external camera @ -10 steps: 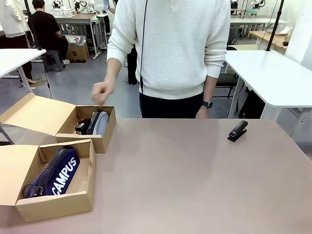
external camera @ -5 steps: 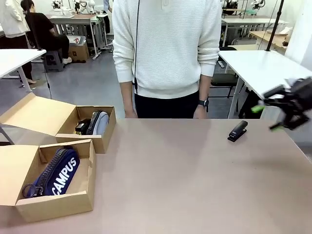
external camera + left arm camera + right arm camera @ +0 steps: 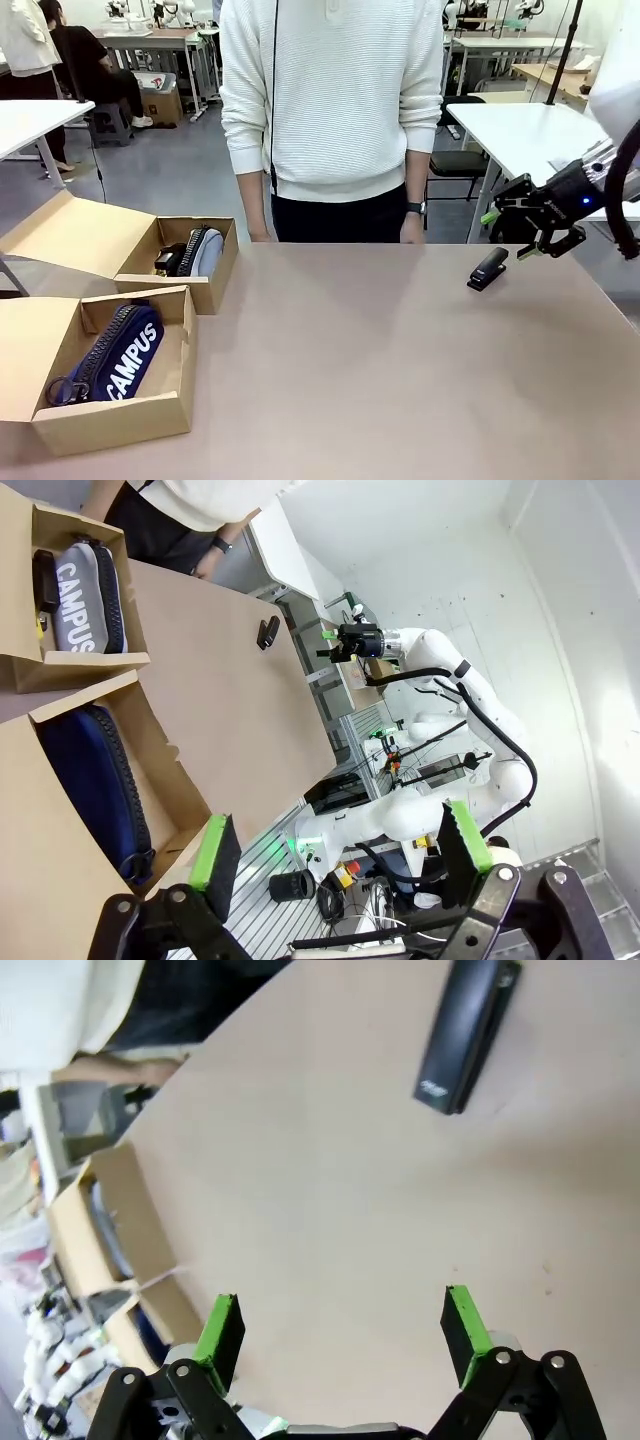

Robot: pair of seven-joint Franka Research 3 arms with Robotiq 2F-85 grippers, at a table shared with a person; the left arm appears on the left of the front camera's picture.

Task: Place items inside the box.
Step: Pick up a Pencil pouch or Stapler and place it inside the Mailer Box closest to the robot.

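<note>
Hovering just above and to the right of the stapler, the right gripper has its jaws spread wide with nothing between the green pads; it touches nothing.

Stapler: flat on the table, alone, not yet in a box; in the front view its long axis runs on a slant, near end to the left, far end to the right; in the right wrist view it lies ahead of the fingers and off to one side, long axis running roughly the way the fingers point, so the open span of the right gripper already crosses its narrow width; judged from that, the coming move calls for a short shift sideways and a drop rather than a turn of the wrist.

Left gripper: also wide open and empty; its camera shows the stapler small and well apart, so the right arm is plainly the nearer one.

Well to the left of the stapler stand two open boxes; the far box holds a grey case, the near box a navy case.

Beyond the stapler and to its left a person stands, one hand hanging at the table's far edge.
</note>
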